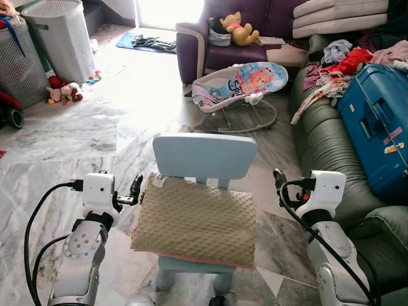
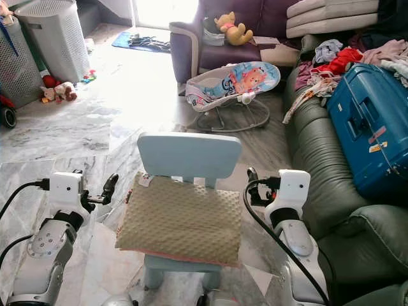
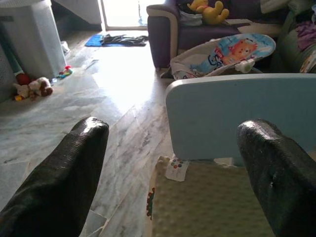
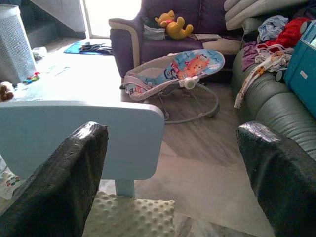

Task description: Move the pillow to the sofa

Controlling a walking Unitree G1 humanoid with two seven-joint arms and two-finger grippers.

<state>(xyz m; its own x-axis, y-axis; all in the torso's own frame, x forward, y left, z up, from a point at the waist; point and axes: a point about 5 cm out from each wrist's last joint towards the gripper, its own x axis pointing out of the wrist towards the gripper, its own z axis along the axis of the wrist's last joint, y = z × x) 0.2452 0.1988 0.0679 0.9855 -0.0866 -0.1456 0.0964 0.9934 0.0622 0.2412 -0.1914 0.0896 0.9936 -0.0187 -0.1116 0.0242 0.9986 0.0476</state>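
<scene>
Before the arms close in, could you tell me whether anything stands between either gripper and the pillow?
Nothing visible does. The pillow lies on the small chair, with the open left gripper beside one edge and the open right gripper beside the other.

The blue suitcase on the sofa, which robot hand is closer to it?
Right. The right gripper hovers between the little chair and the green sofa where the blue suitcase lies. The left gripper is across the pillow, farther away.

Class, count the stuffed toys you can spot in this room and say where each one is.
2: a yellow bear on the purple armchair, and a small plush toy on the floor by the laundry baskets. Clutter may hide more.
</scene>
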